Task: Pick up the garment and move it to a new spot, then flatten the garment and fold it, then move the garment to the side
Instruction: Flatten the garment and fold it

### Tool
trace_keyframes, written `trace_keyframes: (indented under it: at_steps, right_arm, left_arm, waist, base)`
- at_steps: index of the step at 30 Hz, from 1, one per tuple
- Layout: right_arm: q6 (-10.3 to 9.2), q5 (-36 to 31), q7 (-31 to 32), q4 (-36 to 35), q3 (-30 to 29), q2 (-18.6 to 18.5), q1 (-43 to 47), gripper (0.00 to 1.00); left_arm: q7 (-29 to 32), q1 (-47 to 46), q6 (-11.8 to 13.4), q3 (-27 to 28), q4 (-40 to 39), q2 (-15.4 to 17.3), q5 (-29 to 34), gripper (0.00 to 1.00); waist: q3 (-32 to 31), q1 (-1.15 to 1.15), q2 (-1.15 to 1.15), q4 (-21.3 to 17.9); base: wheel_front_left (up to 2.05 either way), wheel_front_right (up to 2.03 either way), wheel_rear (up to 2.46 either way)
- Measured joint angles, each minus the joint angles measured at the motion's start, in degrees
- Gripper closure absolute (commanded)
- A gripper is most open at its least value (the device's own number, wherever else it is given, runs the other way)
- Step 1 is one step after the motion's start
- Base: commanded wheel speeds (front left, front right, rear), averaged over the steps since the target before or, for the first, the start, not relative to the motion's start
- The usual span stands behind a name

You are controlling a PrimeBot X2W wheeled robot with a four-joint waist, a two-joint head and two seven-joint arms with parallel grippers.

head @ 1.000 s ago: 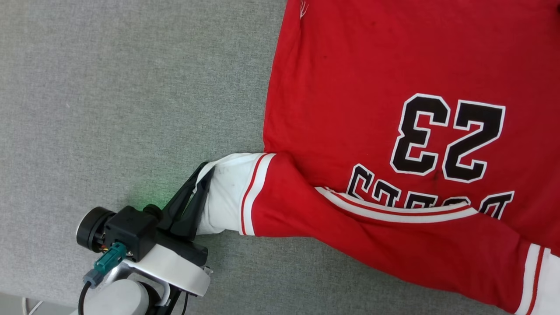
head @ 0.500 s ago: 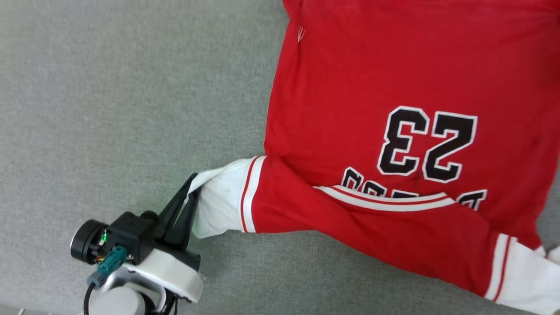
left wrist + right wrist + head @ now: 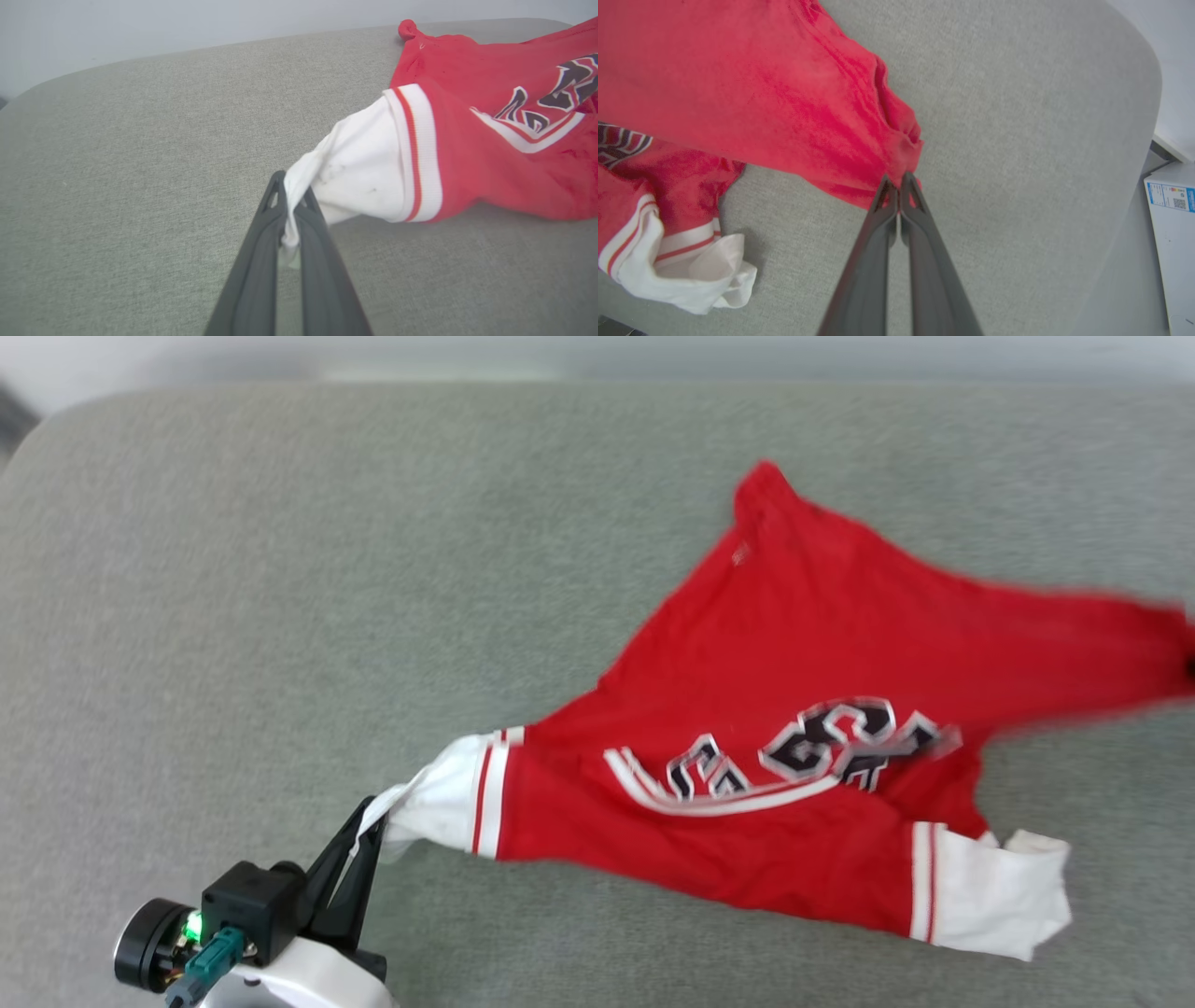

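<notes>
Starting nearest you, your left hand [image 3: 366,821] is clamped on the tip of the white sleeve cuff [image 3: 369,172], with only a thin tuck of cloth between its fingers. Beyond it, the garment [image 3: 794,644] stretches over the grey surface [image 3: 280,616] toward the far right, while its other cuff [image 3: 990,896] lies crumpled on that surface. Farthest out, your right hand [image 3: 899,179] is pinched shut on a small bunch of the red edge.

Both grips look shallow. If you pull the hands apart hard, the cloth could slip free, most likely at the thin cuff tuck, and the garment would drop in a heap. The loose cuff may also drag and fold under when you set the garment down.

The left wrist view shows how little cloth you hold, which the head view blurs. The right wrist view makes the red pinch plain, and it shows a white box [image 3: 1174,214] past the surface's rim.
</notes>
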Motion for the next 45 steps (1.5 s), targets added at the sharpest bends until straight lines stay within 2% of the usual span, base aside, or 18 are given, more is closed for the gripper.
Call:
trace_keyframes:
  at_steps: [4, 8, 13, 17, 18, 19, 20, 27, 31, 34, 37, 41, 45]
  right_arm:
    - [0.00, 2.0, -4.4, 0.0, -2.0, -2.1, 11.3, 1.00]
    - [0.01, 4.5, -7.8, 1.3, -4.0, -2.3, 23.7, 1.00]
    - [0.01, 5.9, -10.7, 2.5, -6.6, -0.3, 35.6, 1.00]
    - [0.00, 5.9, -12.0, 2.2, -9.6, 2.1, 39.8, 1.00]
    - [0.00, 5.7, -12.2, 1.9, -10.6, 2.7, 39.9, 0.78]
    - [0.00, 5.1, -12.6, 1.3, -11.5, 3.1, 39.9, 0.09]
    - [0.00, 4.4, -12.7, 0.5, -12.6, 3.2, 39.8, 0.00]
    - [0.00, -0.1, -11.6, -10.3, -21.2, 1.8, 31.9, 0.00]
    - [0.00, -2.8, -6.8, -15.8, -20.9, 1.2, 24.6, 0.00]
    - [0.00, -4.3, -1.5, -18.6, -16.9, 1.0, 17.5, 0.00]
    - [0.00, -5.5, 4.8, -18.9, -10.9, 2.5, 10.2, 0.00]
    - [0.00, -6.6, 12.3, -14.5, -3.3, 6.3, 1.0, 0.00]
    - [0.00, -7.6, 15.7, -8.4, 2.2, 10.5, -5.7, 0.00]
  left_arm:
    - [0.0, 1.2, 0.2, -0.1, 0.0, 0.6, -0.2, 1.00]
    - [0.2, 1.7, 0.3, -0.3, 0.1, 1.0, -0.4, 1.00]
    - [0.2, 1.8, 0.2, -0.6, 0.7, 1.0, -0.4, 1.00]
    - [0.2, 1.8, 0.1, -0.7, 1.1, 0.9, -0.4, 1.00]
    - [0.2, 1.8, 0.1, -0.7, 1.2, 0.9, -0.4, 1.00]
    - [0.2, 1.8, 0.1, -0.7, 1.2, 0.9, -0.4, 1.00]
    - [0.2, 1.8, 0.0, -0.7, 1.2, 0.8, -0.4, 1.00]
    - [0.4, 1.4, 0.0, -0.9, 1.1, 0.8, 0.1, 1.00]
    - [0.6, 0.0, 0.0, -1.2, 0.7, 0.7, 0.7, 1.00]
    - [0.9, -1.3, -0.2, -1.5, 0.5, 0.4, 1.3, 1.00]
    - [1.0, -2.5, -0.5, -1.7, 0.5, 0.0, 2.0, 1.00]
    - [1.1, -4.3, -1.0, -2.1, 0.5, -1.0, 2.8, 1.00]
    - [1.2, -6.0, -1.5, -2.5, 0.7, -1.7, 3.3, 1.00]
  waist:
    - [-2.5, 0.00, 0.00, -2.3]
    - [-4.2, 0.00, 0.00, -3.8]
    - [-4.6, 0.00, 0.00, -4.4]
    - [-4.4, 0.00, 0.00, -4.7]
    - [-4.4, 0.00, 0.00, -4.8]
    - [-4.3, 0.00, 0.00, -4.9]
    - [-4.3, 0.00, 0.00, -4.9]
    - [-3.8, 0.00, 0.00, -4.7]
    - [-2.5, 0.00, 0.00, -4.1]
    - [-1.2, 0.00, 0.00, -3.3]
    - [0.3, 0.01, 0.00, -2.5]
    - [2.5, 0.01, 0.00, -1.2]
    - [4.7, 0.01, 0.00, 0.1]
  base:
    - [0.00, 0.00, 0.00]
    - [0.00, 0.00, 0.00]
    - [0.00, 0.00, 0.00]
    - [0.00, 0.00, 0.00]
    - [0.00, 0.00, 0.00]
    - [0.00, 0.00, 0.00]
    - [0.00, 0.00, 0.00]
    - [0.00, 0.00, 0.00]
    - [0.00, 0.00, 0.00]
    - [0.00, 0.00, 0.00]
    - [0.00, 0.00, 0.00]
    - [0.00, 0.00, 0.00]
    - [0.00, 0.00, 0.00]
